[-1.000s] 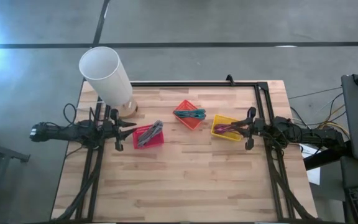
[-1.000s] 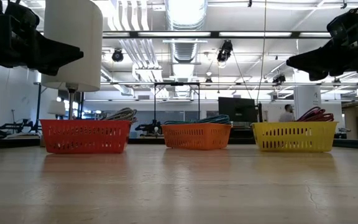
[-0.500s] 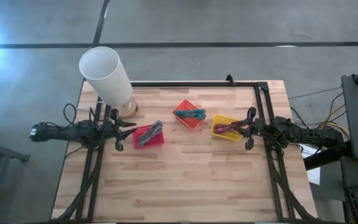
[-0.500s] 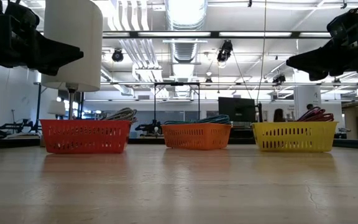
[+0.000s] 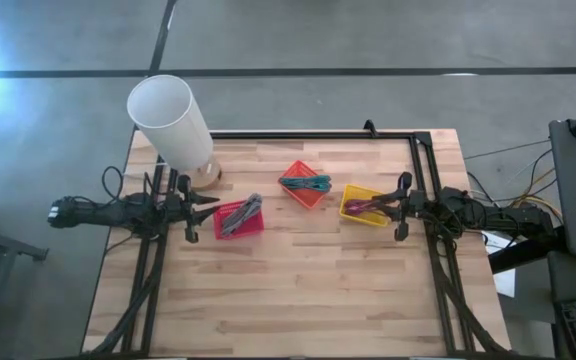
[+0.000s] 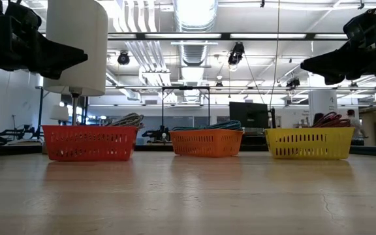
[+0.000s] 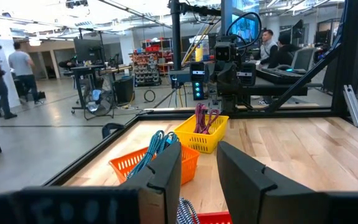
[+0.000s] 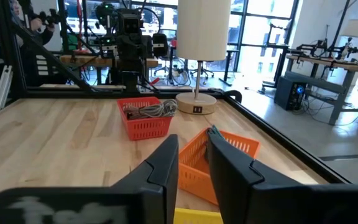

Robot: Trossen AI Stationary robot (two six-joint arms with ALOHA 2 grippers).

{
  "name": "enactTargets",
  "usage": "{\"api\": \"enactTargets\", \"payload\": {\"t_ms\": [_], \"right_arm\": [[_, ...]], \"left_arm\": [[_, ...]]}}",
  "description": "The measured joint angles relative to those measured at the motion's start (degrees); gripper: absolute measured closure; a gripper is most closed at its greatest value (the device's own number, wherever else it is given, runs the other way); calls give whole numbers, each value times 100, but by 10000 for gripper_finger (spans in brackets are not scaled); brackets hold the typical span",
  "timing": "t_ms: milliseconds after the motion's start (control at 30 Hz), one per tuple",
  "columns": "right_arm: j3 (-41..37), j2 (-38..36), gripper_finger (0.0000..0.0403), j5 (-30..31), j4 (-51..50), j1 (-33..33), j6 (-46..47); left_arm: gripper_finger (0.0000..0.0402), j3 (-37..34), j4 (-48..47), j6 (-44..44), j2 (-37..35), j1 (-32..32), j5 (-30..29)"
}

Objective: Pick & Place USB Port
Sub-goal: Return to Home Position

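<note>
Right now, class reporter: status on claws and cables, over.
Left claw open, empty. Right claw open, empty. Cables in red bin, orange bin, yellow bin. Nothing blocking.

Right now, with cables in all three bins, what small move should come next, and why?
Probably just park both arms: no loose cable shows on the table, the red bin, orange bin and yellow bin each hold cables, and the left arm and right arm sit at the table's sides with empty jaws.

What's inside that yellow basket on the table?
A bundle of pink and dark cables lies in the yellow basket, rising above its rim. The basket's floor, and anything beneath the bundle, is covered, so I cannot tell what else is there.
</note>
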Motion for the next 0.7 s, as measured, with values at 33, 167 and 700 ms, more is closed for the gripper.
{"api": "enactTargets", "payload": {"t_ms": [33,167,700], "right_arm": [[0,0,325,2,0,0,0],[0,0,333,1,0,0,0],[0,0,326,0,0,2,0]], "left_arm": [[293,0,0,0,0,-1,0],[293,0,0,0,-2,0,0],[293,0,0,0,0,0,0]]}}
